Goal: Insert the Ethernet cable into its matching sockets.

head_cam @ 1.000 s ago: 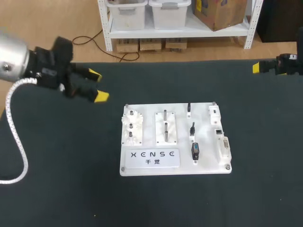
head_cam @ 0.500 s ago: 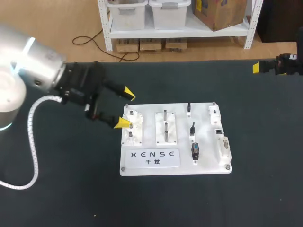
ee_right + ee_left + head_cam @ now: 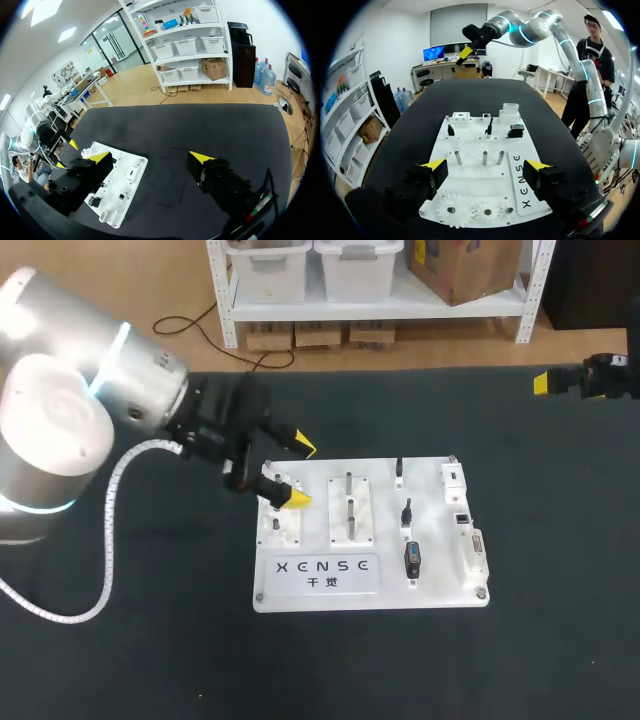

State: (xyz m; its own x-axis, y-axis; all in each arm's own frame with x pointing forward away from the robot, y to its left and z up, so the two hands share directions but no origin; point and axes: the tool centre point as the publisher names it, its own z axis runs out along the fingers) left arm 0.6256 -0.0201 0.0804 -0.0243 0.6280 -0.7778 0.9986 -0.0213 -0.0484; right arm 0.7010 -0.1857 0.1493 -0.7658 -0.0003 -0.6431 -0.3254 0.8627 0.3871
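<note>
A white practice board (image 3: pixel 440 540) lies mid-table, carrying a gear block (image 3: pixel 278 508), metal pegs (image 3: pixel 349 502), small black plugs (image 3: pixel 407 510) and white sockets (image 3: pixel 453 480) along its right side. I cannot tell which plug is the Ethernet one. My left gripper (image 3: pixel 298 474) hangs open over the board's left end, above the gear block. In the left wrist view its fingers (image 3: pixel 485 165) straddle the board (image 3: pixel 470 145), with the plugs (image 3: pixel 489 127) ahead. My right gripper (image 3: pixel 150 157) is open and empty, far off at the table's back right (image 3: pixel 545 383).
Dark cloth covers the table (image 3: pixel 150 640) around the board. In the right wrist view the board (image 3: pixel 127 182) lies at the lower left, beside the left finger. A printed label plate (image 3: pixel 325 573) sits on the board's front left.
My left arm has swung right from the table's left side to above the board's gear block, fingers still open. The right arm has stayed put.
</note>
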